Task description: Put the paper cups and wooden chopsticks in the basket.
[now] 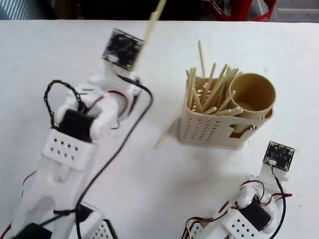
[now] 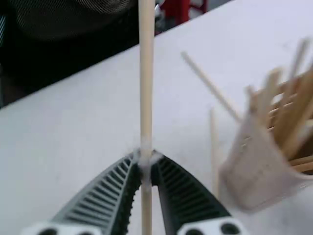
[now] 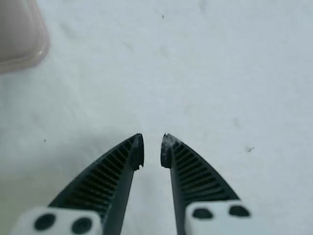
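Left claw (image 2: 145, 159) pinching chopstick (image 2: 146, 73) upright beside basket (image 1: 204, 130). Best lifting lower tip above basket rim, centring, lowering before releasing. Right claw (image 3: 152, 149) hanging near basket, narrowly parted, empty.

Chopsticks (image 1: 212, 92) bristle from the basket (image 1: 209, 130) and a cup (image 1: 253, 93) plugs the end nearer the right arm — the chopstick end is open from above. A stray chopstick (image 1: 163, 139) sits just beside the opposite wall, a black cable (image 1: 121, 144) nearby; bare surface (image 1: 169, 189) opens between the arms.

Your high view looks down over the table (image 1: 164, 189). The left wrist camera, low and close, shares the basket (image 2: 254, 171) with it.
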Robot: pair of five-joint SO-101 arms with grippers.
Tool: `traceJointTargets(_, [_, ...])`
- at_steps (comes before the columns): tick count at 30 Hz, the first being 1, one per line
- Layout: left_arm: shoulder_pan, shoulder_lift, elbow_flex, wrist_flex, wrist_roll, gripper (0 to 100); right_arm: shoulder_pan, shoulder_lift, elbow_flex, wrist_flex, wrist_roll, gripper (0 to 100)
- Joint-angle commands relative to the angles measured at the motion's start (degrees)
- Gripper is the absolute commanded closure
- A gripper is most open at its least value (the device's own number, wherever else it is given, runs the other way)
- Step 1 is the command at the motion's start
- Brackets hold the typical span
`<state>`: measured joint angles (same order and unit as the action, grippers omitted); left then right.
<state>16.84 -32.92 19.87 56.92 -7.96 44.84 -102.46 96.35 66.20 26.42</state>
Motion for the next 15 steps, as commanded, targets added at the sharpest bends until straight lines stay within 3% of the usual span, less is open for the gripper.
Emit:
traceJointTargets(1, [12.26, -2.51, -13.45, -0.53, 0.62, 98, -0.4, -0.13, 0.53, -0.75, 0.44, 92.5])
traceJointTargets(8, [24.13, -2.51, -14.33, -16.88, 0.53, 98, -0.48, -0.22, 0.53, -0.75, 0.44, 92.5])
traceJointTargets(15, [25.98, -2.42, -6.42, -36.04, 0.18, 98, -0.48, -0.22, 0.53, -0.75, 0.44, 92.5])
